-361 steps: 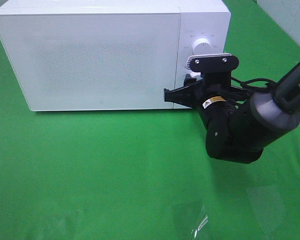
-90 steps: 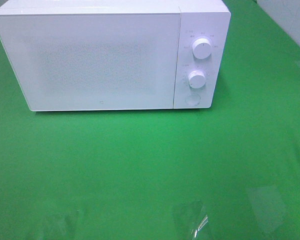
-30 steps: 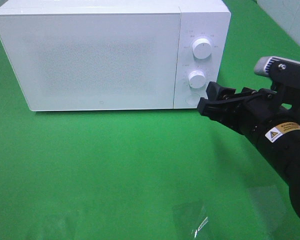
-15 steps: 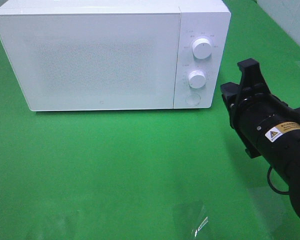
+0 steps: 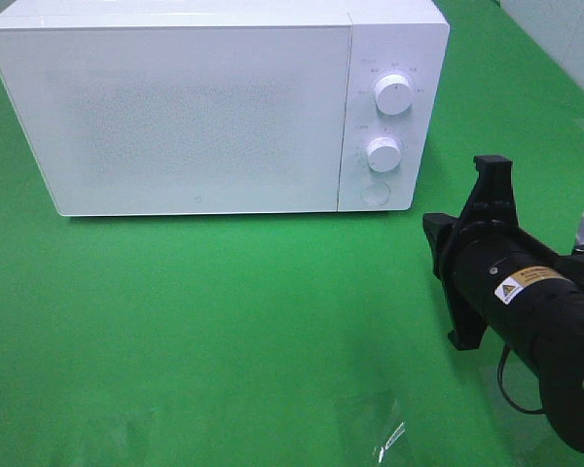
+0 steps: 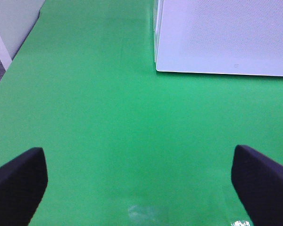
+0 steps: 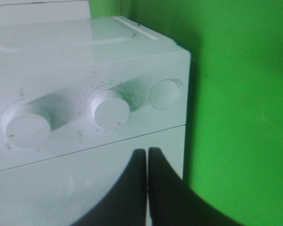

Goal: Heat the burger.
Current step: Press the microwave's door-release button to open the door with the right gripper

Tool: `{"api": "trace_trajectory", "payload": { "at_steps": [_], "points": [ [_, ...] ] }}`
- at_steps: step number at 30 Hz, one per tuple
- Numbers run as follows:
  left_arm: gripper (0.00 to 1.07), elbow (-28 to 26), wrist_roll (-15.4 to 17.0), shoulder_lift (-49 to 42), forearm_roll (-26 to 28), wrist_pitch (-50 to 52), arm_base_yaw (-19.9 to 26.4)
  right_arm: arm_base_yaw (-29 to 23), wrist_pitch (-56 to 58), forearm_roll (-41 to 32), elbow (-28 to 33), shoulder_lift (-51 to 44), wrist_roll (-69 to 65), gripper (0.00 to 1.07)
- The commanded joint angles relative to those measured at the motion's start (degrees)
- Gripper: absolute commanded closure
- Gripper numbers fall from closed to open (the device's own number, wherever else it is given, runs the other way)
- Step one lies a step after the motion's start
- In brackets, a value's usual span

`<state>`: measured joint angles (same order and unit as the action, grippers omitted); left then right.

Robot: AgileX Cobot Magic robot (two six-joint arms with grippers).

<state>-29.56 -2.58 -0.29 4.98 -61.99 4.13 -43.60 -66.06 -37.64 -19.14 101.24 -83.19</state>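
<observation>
- right gripper (image 7: 147, 151): fingers pressed together, nothing between them, pointed at the control panel of the white microwave (image 5: 195, 107), near the lower knob (image 5: 383, 154) and round button (image 5: 374, 194), apart from both.
- left gripper (image 6: 140, 186): fingers spread wide, empty, above the green cloth (image 5: 224, 331) in front of the microwave.
- microwave door shut.
- burger: out of sight in every view; cannot tell where.

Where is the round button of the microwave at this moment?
In the high view, the round button sits low on the right panel of the microwave, just under the lower knob.
</observation>
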Motion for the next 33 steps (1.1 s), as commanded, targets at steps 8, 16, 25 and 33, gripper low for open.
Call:
{"api": "trace_trajectory", "payload": {
  "at_steps": [8,16,25,33],
  "points": [
    [0.09,0.0,0.1,-0.6,0.1,0.6,0.1,1.5,1.0,2.5,-6.1,6.0,-2.2,1.07],
    [0.09,0.0,0.1,-0.6,0.1,0.6,0.1,6.7,5.8,5.9,-12.8,10.0,-2.3,1.07],
    [0.09,0.0,0.1,-0.6,0.1,0.6,0.1,10.3,10.1,8.4,-20.5,15.2,-1.9,1.07],
    [0.09,0.0,0.1,-0.6,0.1,0.6,0.1,12.4,13.6,8.8,-25.4,18.7,-0.6,1.07]
  ]
}}
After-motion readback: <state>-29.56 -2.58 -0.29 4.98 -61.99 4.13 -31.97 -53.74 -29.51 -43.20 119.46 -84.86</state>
